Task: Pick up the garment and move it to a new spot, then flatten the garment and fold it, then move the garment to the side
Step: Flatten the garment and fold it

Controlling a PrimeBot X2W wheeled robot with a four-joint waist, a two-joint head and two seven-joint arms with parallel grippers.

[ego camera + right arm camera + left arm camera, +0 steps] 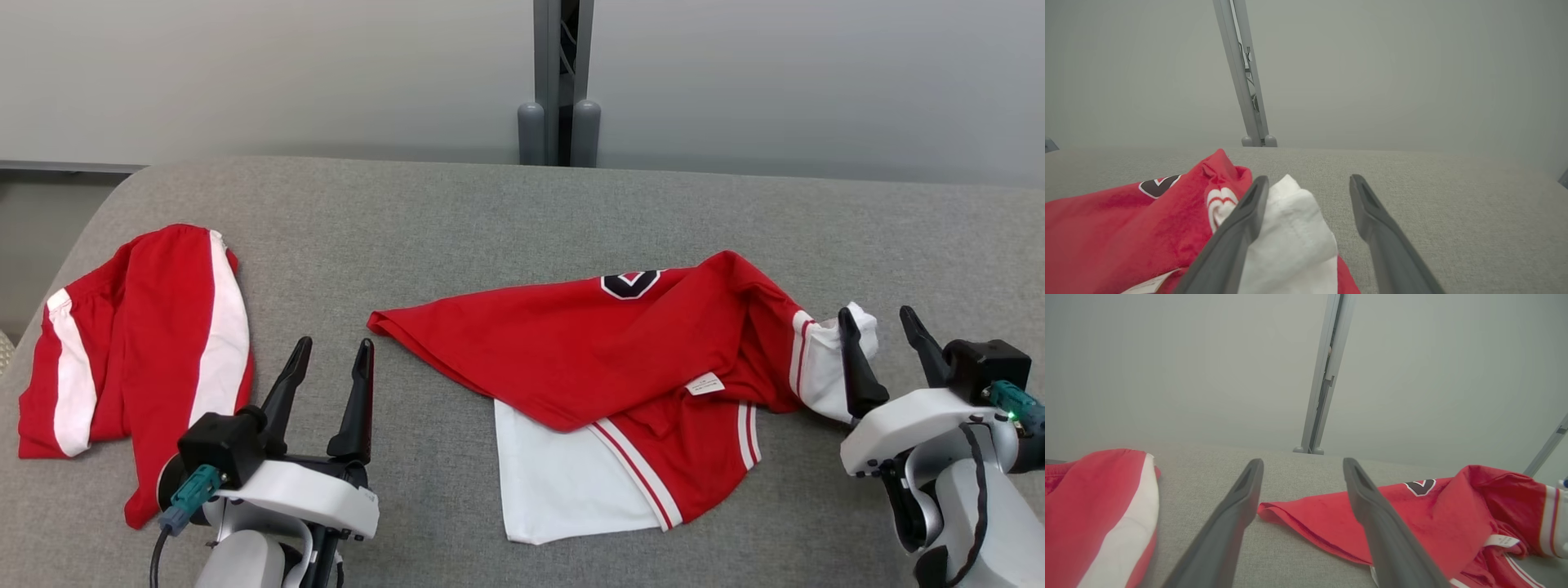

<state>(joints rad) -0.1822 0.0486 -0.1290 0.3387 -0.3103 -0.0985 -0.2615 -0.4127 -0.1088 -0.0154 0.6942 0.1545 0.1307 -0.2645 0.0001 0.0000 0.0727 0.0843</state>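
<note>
Left gripper [335,343] is hovering by the table's [457,220] front edge, fingers spread; right gripper [877,314], likewise spread, is hanging over a sleeve [820,371] of the jersey [588,343], which is lying crumpled centre-right. Shorts [155,327] are lying near the left edge.

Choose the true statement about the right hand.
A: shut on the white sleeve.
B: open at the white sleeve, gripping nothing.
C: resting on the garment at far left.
B: the right hand has its fingers apart at the white sleeve of the jersey, nothing pinched.
</note>
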